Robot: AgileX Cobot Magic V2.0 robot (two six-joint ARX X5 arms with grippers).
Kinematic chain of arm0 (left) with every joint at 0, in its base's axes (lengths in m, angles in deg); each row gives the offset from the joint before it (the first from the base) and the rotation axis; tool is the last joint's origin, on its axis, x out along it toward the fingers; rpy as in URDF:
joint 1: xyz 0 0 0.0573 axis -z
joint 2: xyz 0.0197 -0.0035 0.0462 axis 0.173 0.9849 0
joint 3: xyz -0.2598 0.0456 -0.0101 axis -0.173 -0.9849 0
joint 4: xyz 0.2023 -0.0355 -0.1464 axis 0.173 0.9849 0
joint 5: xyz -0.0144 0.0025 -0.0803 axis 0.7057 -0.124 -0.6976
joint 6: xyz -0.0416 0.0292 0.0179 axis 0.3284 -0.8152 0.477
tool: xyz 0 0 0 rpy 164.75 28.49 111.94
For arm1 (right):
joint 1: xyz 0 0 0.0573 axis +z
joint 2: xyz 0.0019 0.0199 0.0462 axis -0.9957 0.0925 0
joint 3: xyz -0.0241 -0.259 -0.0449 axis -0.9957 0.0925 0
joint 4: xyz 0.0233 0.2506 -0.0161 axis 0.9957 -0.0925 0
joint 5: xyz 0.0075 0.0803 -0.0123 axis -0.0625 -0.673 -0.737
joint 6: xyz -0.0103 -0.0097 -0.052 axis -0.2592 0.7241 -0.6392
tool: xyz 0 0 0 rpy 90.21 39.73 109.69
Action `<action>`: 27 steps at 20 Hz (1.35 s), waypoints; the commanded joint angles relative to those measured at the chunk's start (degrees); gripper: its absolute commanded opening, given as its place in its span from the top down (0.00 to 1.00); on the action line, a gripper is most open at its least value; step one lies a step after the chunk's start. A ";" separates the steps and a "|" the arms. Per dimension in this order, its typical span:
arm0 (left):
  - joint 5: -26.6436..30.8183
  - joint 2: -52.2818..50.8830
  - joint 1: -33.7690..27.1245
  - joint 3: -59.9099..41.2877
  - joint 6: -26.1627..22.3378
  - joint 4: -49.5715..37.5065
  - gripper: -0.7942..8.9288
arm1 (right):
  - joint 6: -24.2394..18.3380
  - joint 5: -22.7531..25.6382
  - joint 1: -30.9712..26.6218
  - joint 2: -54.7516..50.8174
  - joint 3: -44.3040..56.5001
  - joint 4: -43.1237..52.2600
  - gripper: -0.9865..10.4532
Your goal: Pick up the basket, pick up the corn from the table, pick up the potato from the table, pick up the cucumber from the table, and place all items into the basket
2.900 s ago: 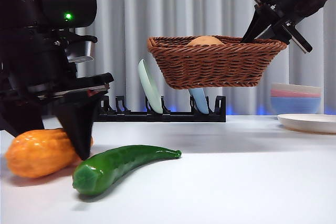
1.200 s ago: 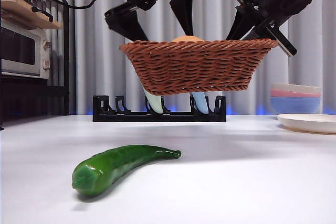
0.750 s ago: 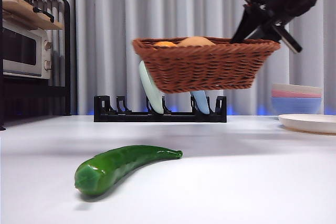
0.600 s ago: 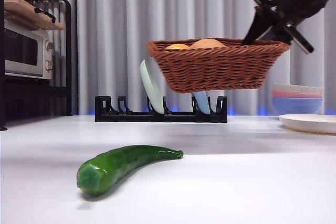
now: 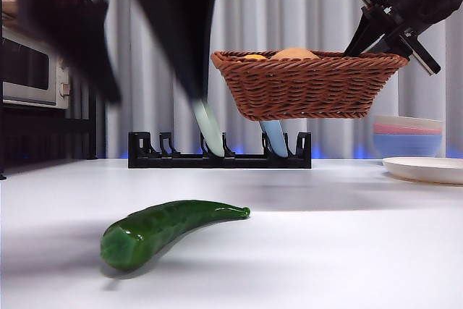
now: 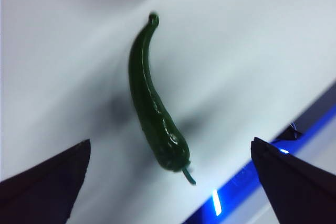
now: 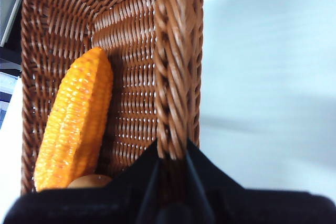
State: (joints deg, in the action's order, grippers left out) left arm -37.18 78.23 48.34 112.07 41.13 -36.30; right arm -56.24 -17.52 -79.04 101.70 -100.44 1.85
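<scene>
Basket (image 5: pixel 307 85) held in the air, cucumber (image 5: pixel 163 228) lying on the white table (image 5: pixel 347 251).
The right gripper (image 7: pixel 172 156) clamps the basket's braided rim; corn (image 7: pixel 76 119) and potato (image 5: pixel 293 53) lie inside. The left gripper (image 6: pixel 168 177), jaws spread wide and empty, hangs above the cucumber.

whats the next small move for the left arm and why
Probably lower the left gripper straight onto the cucumber: its jaws are wide open with the cucumber lying between them on the table. The corn and potato already sit in the basket, held up by the right gripper.
</scene>
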 commanded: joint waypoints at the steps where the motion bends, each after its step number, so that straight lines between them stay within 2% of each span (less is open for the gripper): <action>1: -4.83 0.20 -3.10 -5.68 2.38 -7.87 0.25 | 0.74 -0.94 -0.02 -0.28 -0.22 0.92 0.92; 2: -7.08 0.79 -4.61 -6.97 2.34 -10.34 0.25 | 0.74 -0.94 -0.02 -0.28 -0.22 0.94 0.92; 6: -8.46 5.53 -9.07 -7.58 0.11 -13.55 0.25 | 0.76 -0.96 0.00 -0.28 -0.22 0.90 0.92; 9: -8.70 9.84 -10.84 -7.58 -1.01 -14.95 0.25 | 0.76 -0.96 -0.02 -0.28 -0.22 0.81 0.92; 12: -12.09 13.73 -11.34 -7.58 -1.16 -17.42 0.28 | 0.76 -0.96 0.00 -0.28 -0.22 0.68 0.92; 15: -12.37 15.80 -11.13 -7.58 -1.18 -19.12 0.51 | 0.76 -0.94 0.00 -0.28 -0.22 0.44 0.92; 16: -11.41 15.82 -11.13 -7.58 -1.18 -19.08 0.64 | 0.76 -0.94 -0.02 -0.28 -0.22 0.42 0.92; 18: -9.53 15.82 -11.13 -7.58 -2.78 -18.73 0.95 | 0.76 -0.94 -0.02 -0.28 -0.22 0.42 0.92; 24: -10.75 15.47 -10.97 -7.58 -5.49 -16.83 0.93 | 0.74 -0.90 0.00 -0.28 -0.22 0.46 0.92; 27: -12.44 10.03 -8.90 -7.58 -5.49 -11.89 0.93 | 0.74 -0.90 0.02 -0.28 -0.22 0.44 0.92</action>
State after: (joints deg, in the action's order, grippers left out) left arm -49.23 89.70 39.01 104.93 36.34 -48.21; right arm -56.24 -17.50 -79.06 101.70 -100.44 1.37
